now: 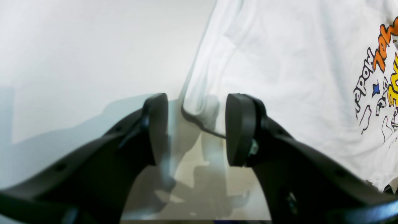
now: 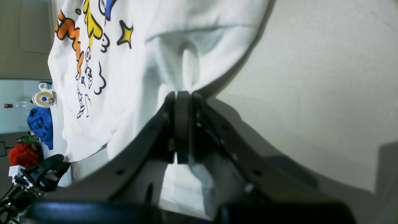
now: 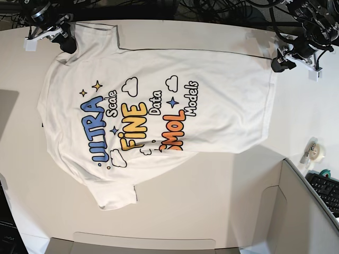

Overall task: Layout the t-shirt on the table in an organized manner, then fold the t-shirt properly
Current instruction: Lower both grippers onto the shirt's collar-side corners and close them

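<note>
Base view first: your t-shirt [image 3: 159, 114] is lying print-up on the table [image 3: 212, 211], spread out sideways, with the collar end toward that view's left and the hem toward its right. One sleeve sticks out near the bottom edge, and the top edge runs along the far side of the table.

Your right gripper [image 2: 183, 95] has its fingers pressed together on a bunched bit of the shirt's cloth, at the corner that sits upper left in the base view. You can see the fabric puckering up into the pinch.

Your left gripper [image 1: 196, 124] has its fingers spread apart, straddling the shirt's hem corner. The dark edge line of the cloth runs between the pads, but nothing is clamped. A tape roll [image 3: 316, 152] sits over by the grey panel, well apart from the shirt.
</note>
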